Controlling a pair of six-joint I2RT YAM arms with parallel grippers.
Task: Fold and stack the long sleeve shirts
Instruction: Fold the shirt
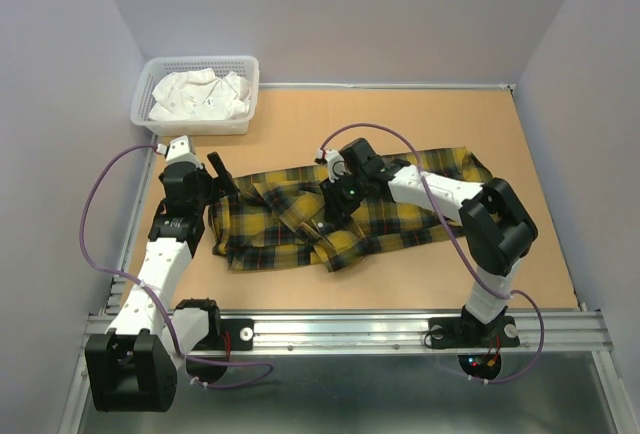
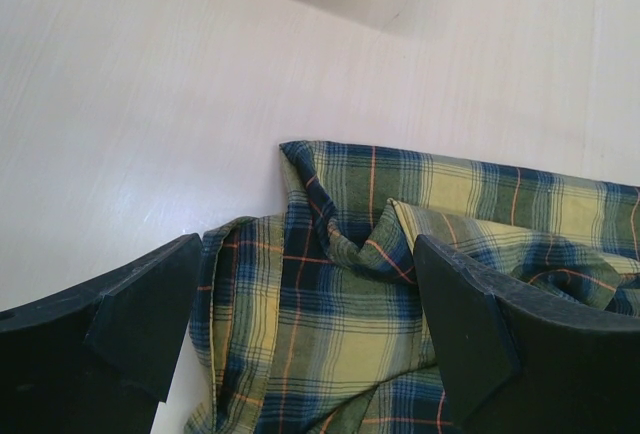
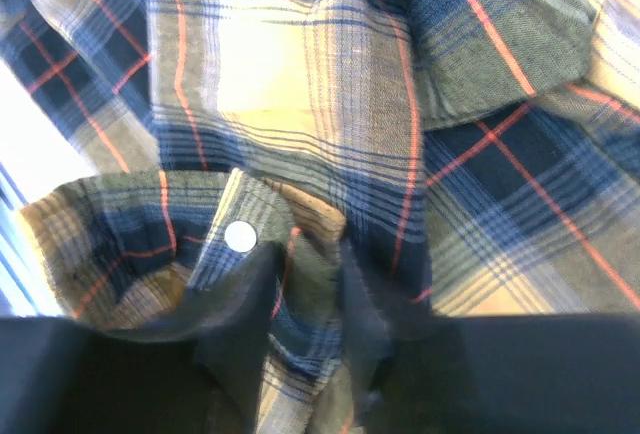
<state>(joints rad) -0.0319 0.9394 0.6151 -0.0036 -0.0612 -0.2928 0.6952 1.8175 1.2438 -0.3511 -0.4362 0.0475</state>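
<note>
From above, the plaid shirt (image 1: 300,229) lies rumpled in the middle of the surface (image 1: 520,134), with the right tool (image 1: 330,212) on its centre.

Left wrist: the left tool (image 2: 310,324) gapes wide over the soft left hem.

Right wrist: the fingers (image 3: 365,339) narrowly pinch a flannel fold beside a white button (image 3: 240,236). Lifting could slip the fold free or drag extra layers into a bunch.

A flat tabletop of pale tan wood (image 1: 520,134) is enclosed on three sides by plain, matte, lavender-grey walls: a back wall (image 1: 340,14), a left wall (image 1: 50,104) and a right wall (image 1: 600,104). The near edge is bordered by a slotted silver aluminium rail (image 1: 340,331), below which a dull grey metal surface (image 1: 350,394) is seen. A white perforated plastic basket (image 1: 200,126) holding crumpled white cloth (image 1: 195,94) is set in the far left corner. Even light is cast throughout, and soft glare is seen on the wood in the left wrist view.
</note>
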